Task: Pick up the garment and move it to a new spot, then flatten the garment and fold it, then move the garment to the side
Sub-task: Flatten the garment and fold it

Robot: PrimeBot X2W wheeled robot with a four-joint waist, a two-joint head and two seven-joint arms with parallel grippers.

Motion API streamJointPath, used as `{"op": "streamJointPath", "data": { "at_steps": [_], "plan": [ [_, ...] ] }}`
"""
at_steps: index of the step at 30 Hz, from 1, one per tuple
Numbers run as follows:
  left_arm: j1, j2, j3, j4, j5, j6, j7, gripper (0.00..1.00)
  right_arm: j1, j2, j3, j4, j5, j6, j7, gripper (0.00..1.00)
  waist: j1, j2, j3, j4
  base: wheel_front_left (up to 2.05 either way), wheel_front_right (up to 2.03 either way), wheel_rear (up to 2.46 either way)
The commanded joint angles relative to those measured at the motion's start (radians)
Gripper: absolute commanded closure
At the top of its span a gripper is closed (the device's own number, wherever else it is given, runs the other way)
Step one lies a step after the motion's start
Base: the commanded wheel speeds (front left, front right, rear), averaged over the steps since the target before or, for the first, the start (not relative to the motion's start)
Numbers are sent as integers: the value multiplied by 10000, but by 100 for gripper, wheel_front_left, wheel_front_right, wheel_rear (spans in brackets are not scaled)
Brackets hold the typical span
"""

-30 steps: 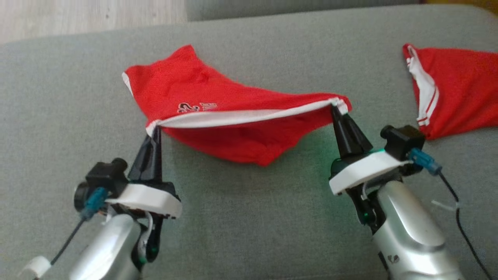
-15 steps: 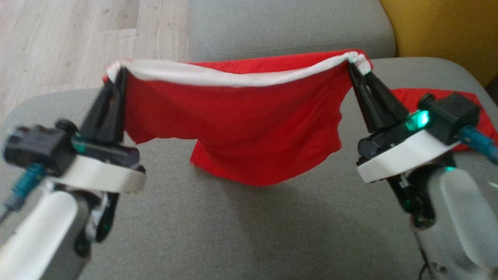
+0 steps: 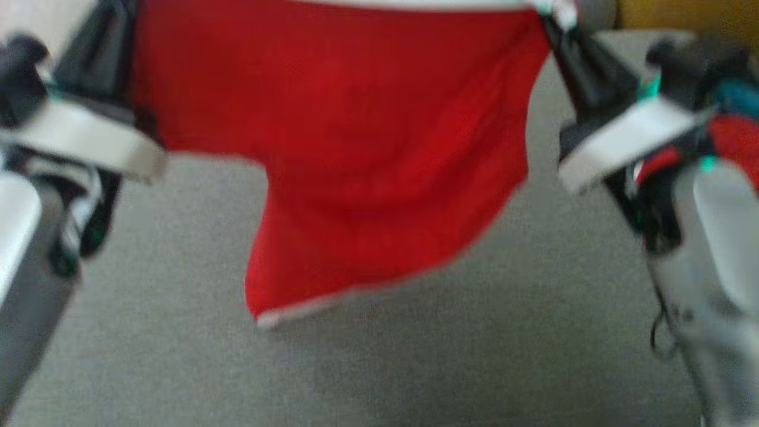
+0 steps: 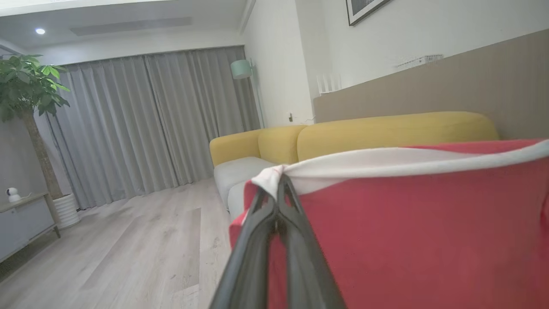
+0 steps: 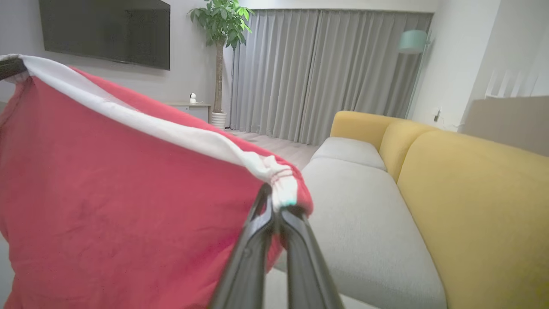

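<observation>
Pinching one end of the white waistband [image 5: 171,128] of the red garment [image 3: 356,136] with the left tool [image 4: 279,182], pressed together on the cloth; clamping the other end with the right tool [image 5: 278,201]. Stretched wide between both, hanging in the air above the grey sofa seat [image 3: 415,367]. Blurred from the head.

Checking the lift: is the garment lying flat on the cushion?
No, the garment hangs by its white band, pinched by left gripper and right gripper.
</observation>
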Motion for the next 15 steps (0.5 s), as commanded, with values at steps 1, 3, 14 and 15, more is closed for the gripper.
{"op": "streamJointPath", "data": {
  "at_steps": [1, 3, 14, 15],
  "plan": [
    [-1159, 285, 674, 50, 108, -93, -95, 100, -973, 112, 39, -33, -139, 35, -260, 100, -2, 0, 912, -82, 0, 0, 0],
    [-2071, 91, 676, 706, 282, -285, -327, 100, -2024, 331, -50, 774, -387, 35, -739, 100, -2, 0, 1342, -94, 0, 0, 0],
    [-3927, -1291, 576, 2943, 443, -653, -2085, 100, -4431, 1337, -599, 3933, -1679, 35, -2945, 100, -2, 0, 2357, 210, 0, 0, 0],
    [-3683, -1364, 574, 3031, 349, -656, -2209, 100, -4247, 1368, -499, 4158, -1680, 35, -3050, 100, -2, 0, 2375, 244, 0, 0, 0]
  ]
}}
